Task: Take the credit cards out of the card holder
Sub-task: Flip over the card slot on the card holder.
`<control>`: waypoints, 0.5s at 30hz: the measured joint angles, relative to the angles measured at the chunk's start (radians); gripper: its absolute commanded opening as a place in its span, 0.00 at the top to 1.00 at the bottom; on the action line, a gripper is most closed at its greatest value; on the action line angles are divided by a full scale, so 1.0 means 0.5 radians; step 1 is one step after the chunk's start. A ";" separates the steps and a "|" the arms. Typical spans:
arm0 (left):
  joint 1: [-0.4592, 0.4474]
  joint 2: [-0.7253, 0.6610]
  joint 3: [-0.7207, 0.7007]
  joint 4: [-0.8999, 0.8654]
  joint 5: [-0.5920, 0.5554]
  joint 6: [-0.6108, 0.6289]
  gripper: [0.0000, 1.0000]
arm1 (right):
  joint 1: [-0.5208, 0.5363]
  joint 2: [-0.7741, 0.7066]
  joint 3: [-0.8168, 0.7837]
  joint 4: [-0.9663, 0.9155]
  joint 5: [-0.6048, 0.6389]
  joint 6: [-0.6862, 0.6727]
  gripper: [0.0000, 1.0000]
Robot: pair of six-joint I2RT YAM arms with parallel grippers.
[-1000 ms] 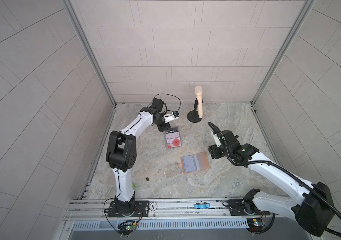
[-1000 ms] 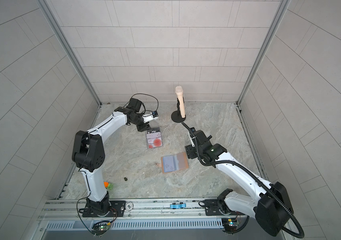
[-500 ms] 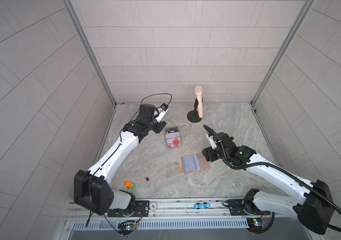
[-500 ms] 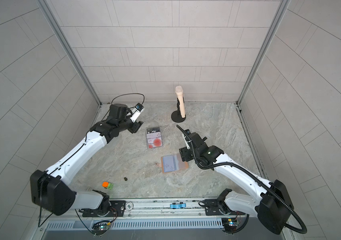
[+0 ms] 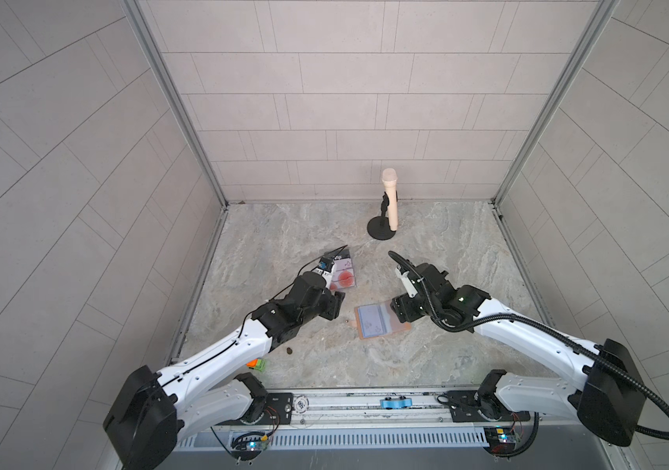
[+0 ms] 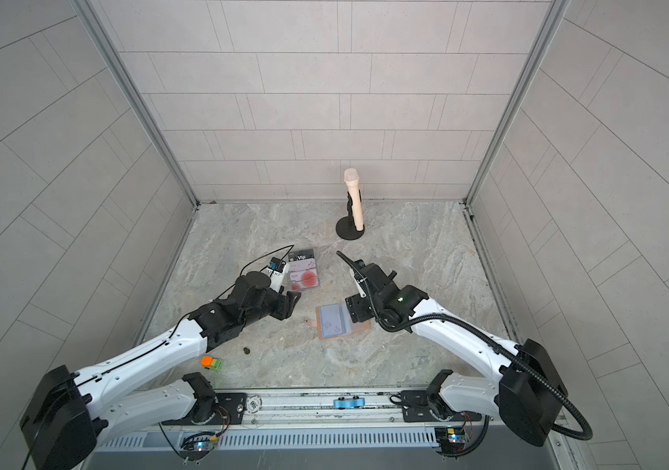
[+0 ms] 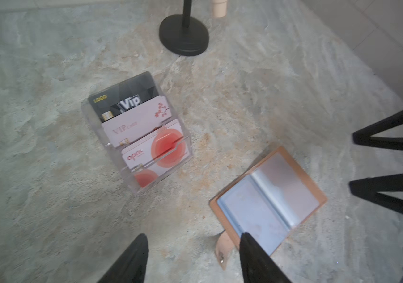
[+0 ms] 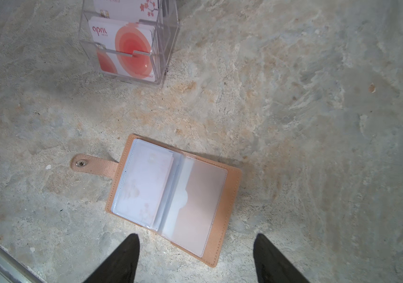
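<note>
Card holder [image 8: 195, 196] lies open; left end effector [image 7: 193, 235] and right end effector [image 8: 196, 234] hover open nearby, empty.

The mottled grey-and-tan stone worktop [image 5: 446, 252] carries five things. The card holder [image 5: 379, 321] lies open and flat near the middle, its snap tab spread on the stone. A clear plastic box [image 5: 344, 274] stands apart from it, farther back. A black round stand base [image 5: 380, 232] sits near the back wall. A small dark lump [image 5: 289, 350] and an orange-green block [image 5: 257, 363] lie front left.
</note>
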 measured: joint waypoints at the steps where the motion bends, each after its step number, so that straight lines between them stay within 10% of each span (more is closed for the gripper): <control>1: -0.049 0.005 -0.034 0.079 0.021 -0.068 0.53 | 0.006 0.011 0.001 0.005 -0.002 0.011 0.25; 15: -0.348 0.490 -0.302 0.820 0.028 -0.594 0.85 | 0.010 0.085 0.096 0.005 0.066 0.195 0.29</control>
